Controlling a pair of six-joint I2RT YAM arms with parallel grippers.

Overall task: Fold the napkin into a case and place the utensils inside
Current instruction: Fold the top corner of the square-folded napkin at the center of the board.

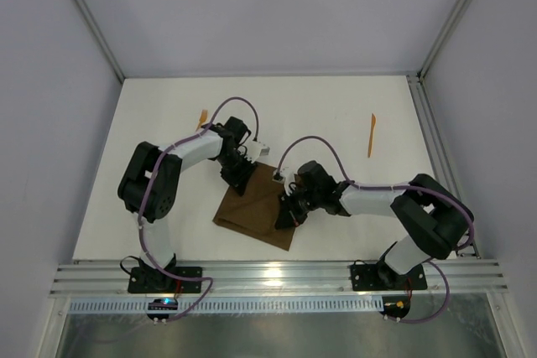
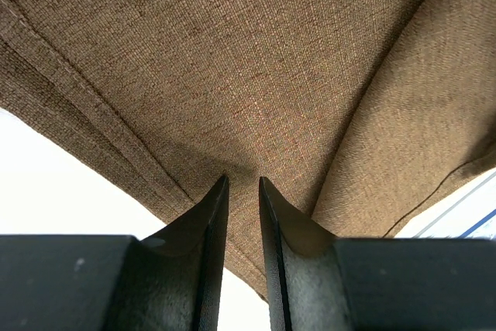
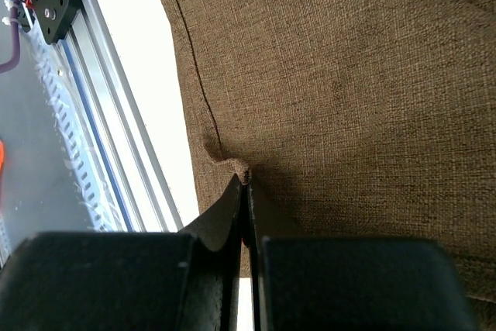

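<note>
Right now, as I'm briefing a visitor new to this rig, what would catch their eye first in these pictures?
The dark brown woven cloth napkin lies folded near the middle front. The right gripper pinches a pucker of it; the left gripper meets a crease, fingers narrowly apart. Two thin orange plastic utensils lie untouched far back, one on each side.

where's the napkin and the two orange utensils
napkin [image 1: 247, 211]: top view, bare middle of the cloth
left utensil [image 1: 202, 118]: top view, its middle
right utensil [image 1: 371, 135]: top view, its middle

Left hand [image 1: 237, 175], right hand [image 1: 288, 211] on napkin [image 1: 252, 217]
</note>
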